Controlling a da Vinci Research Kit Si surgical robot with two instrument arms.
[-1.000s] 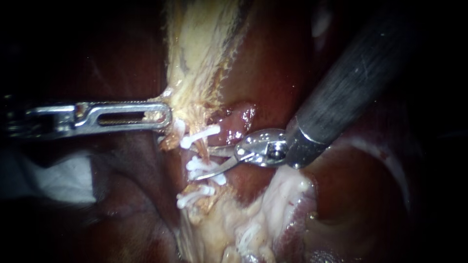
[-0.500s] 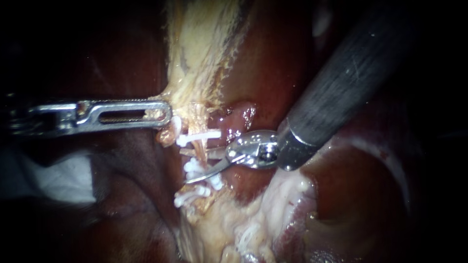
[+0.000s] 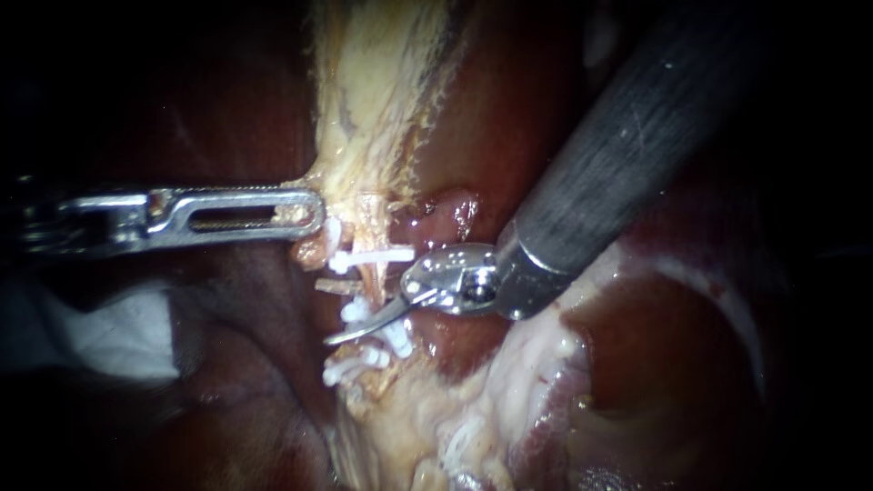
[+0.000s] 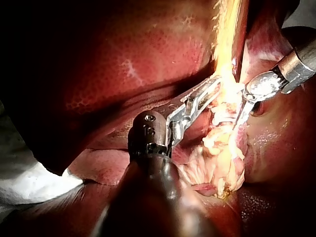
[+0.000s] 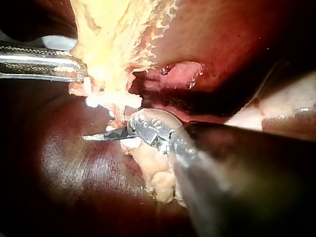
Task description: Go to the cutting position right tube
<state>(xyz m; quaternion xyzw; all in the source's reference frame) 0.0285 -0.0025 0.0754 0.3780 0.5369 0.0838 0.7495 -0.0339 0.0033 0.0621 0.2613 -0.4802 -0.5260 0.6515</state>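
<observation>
Left instrument point(image 3: 305, 214): tool clamped on the edge of the pale tissue band point(image 3: 364, 136). Right instrument point(image 3: 336, 314): tool's curved blades stand slightly parted, straddling the tube point(image 3: 367, 232) among the white clips point(image 3: 373, 257), just below the left tool, liver point(image 3: 509, 118) behind.

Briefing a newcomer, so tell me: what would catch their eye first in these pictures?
The white clips across the tube at centre stand out against the dark red liver. The right instrument rests its thin curved tip among them, and the left instrument grips the pale yellow tissue just above.
</observation>
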